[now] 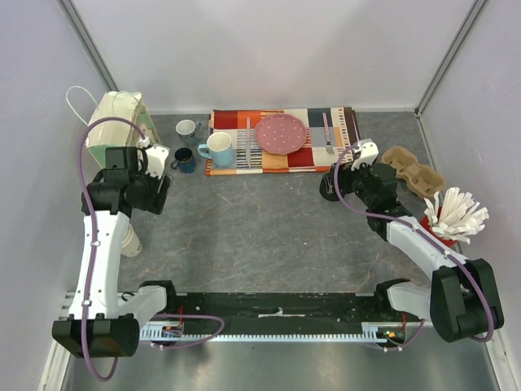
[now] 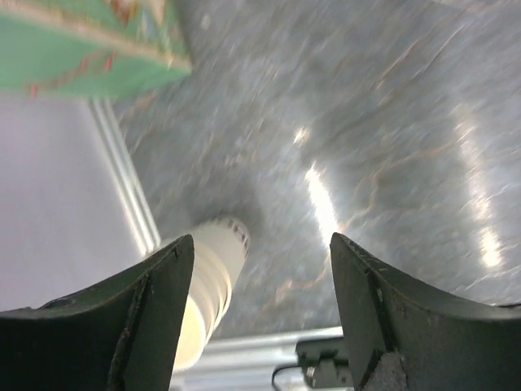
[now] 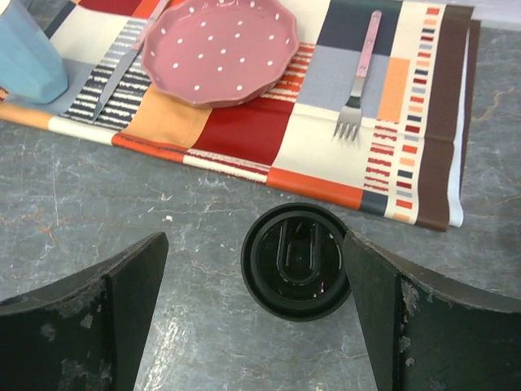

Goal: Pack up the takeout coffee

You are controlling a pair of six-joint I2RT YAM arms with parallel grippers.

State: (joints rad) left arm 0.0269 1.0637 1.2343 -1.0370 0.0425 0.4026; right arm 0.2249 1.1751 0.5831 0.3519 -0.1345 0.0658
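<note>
Under the right gripper (image 3: 254, 244), wide and empty: black lid (image 3: 296, 261) between jaws. Left gripper (image 2: 260, 240) wide; paper cup (image 2: 213, 269) stands upright at 8 o'clock.

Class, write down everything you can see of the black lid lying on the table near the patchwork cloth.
The lid is round, black and glossy, plastic by its look, with a raised outer rim and a sunken middle bearing a moulded U-shaped ridge. It lies flat on the grey marbled table, just short of the cloth's near edge and below the fork. The right gripper hovers over it, fingers spread wide to either side, neither touching it. Nothing rests on it.
</note>
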